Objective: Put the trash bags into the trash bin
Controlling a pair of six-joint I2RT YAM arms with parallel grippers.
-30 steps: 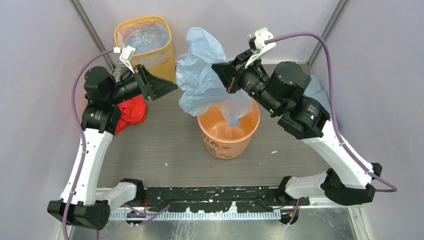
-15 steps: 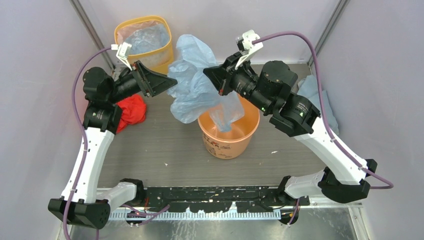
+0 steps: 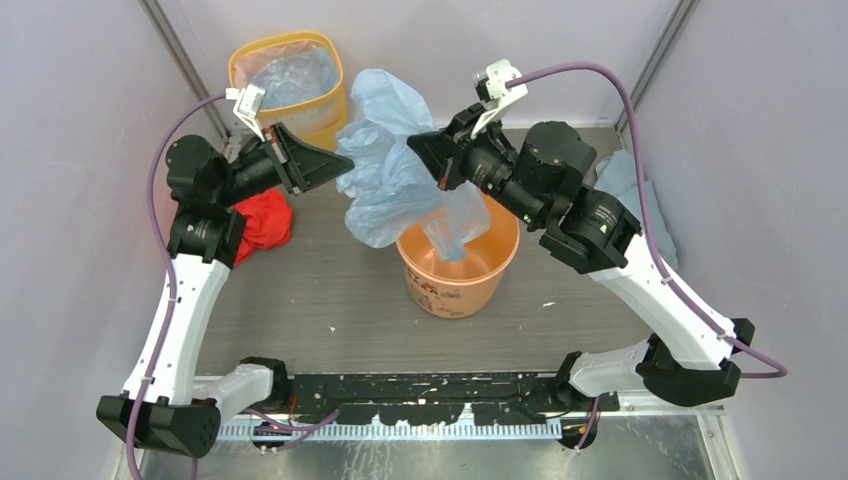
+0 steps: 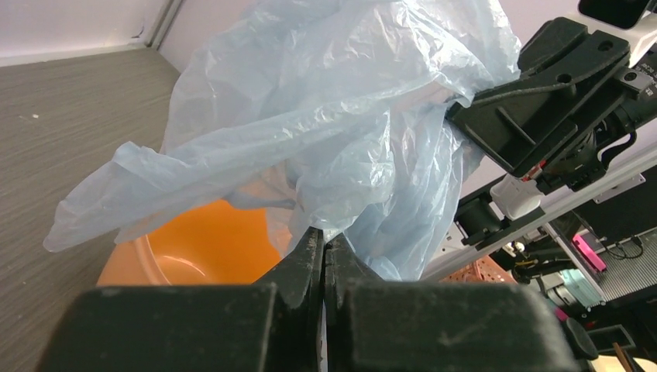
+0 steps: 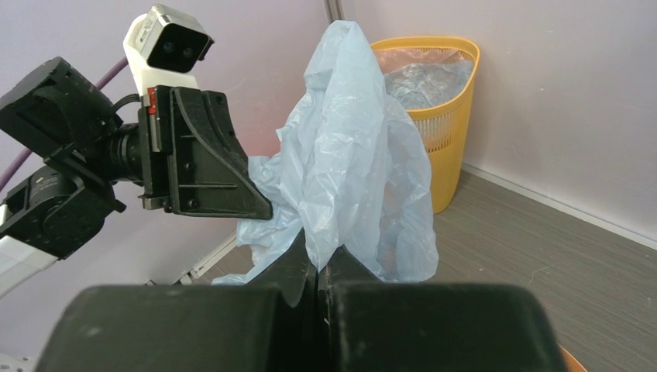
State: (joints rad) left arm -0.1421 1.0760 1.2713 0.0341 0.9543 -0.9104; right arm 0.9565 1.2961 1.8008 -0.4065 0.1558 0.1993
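Blue trash bag (image 3: 385, 180): thin translucent plastic film, crinkled, glossy. Orange trash bin (image 3: 455, 285): smooth plastic. Grey table (image 3: 300, 300): matt wood-grain. At bin's 9 o'clock, red cloth (image 3: 262, 222), matt.

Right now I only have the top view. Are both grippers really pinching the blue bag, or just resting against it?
Observer: The left wrist view shows the left gripper shut, with a fold of the blue bag caught between its fingertips.
Operator: And the right one?
Observer: The right wrist view shows the right gripper shut on another fold of the same bag, with the rest of the bag standing up above its fingers.
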